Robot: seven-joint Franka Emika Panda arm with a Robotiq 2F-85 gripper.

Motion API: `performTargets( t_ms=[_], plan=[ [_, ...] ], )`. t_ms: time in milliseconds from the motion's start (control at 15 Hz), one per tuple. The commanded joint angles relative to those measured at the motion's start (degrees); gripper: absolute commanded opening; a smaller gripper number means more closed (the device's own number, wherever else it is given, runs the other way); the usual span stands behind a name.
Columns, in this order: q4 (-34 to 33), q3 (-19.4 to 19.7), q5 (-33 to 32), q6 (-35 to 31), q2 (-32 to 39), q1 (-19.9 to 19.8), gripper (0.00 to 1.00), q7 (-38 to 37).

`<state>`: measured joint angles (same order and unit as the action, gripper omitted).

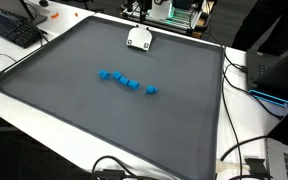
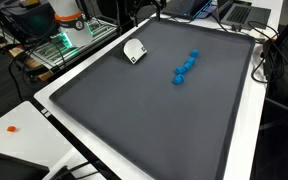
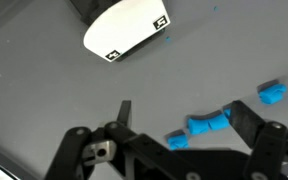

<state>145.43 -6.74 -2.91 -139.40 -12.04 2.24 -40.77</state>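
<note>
Gripper (image 3: 180, 110) seen from the wrist camera, rising from the bottom edge of the picture, with its two dark fingers (image 3: 125, 108) spread wide and holding nothing. Between the fingers, closer to one of them, lie blue blocks (image 3: 206, 123) on a dark gray mat (image 3: 44, 90). One more of these blocks sits off to the side, outside the fingers. The fingertips hang above the mat and do not appear to touch the blocks. A white box (image 3: 124, 30) with black square markers at its corners lies beyond the blocks in this view, well apart from them and from the gripper. In both exterior views the white box (image 1: 139, 39) (image 2: 134, 50) rests near one edge of the mat (image 1: 84, 115) (image 2: 154, 120). The blue blocks (image 1: 124, 80) (image 2: 185, 68) form a short, slightly curved row farther in from the box, toward the middle of the mat, with one block standing a little apart at the end of the row. The mat covers most of a white table (image 1: 44, 122) (image 2: 54, 108). In an exterior view, a black keyboard (image 1: 14, 30) sits on the table off the mat's corner, well away from the box.
</note>
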Motion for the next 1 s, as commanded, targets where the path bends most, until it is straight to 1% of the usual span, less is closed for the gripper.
performTargets(
  t_ms=[0,200,400,867,933],
  plan=[
    [-6.23,-1.00,-1.07,4.39,3.49,0.91,1.00,8.72],
    [-10.57,-1.78,-1.21,5.99,6.83,1.70,1.00,15.18],
    [-14.26,-2.02,-1.85,6.70,10.37,2.60,1.00,19.28],
    [-19.60,-1.52,-2.67,5.80,16.07,4.29,1.00,23.32],
    [-18.03,-1.32,-1.01,4.94,14.51,4.23,1.00,22.70]
  ],
)
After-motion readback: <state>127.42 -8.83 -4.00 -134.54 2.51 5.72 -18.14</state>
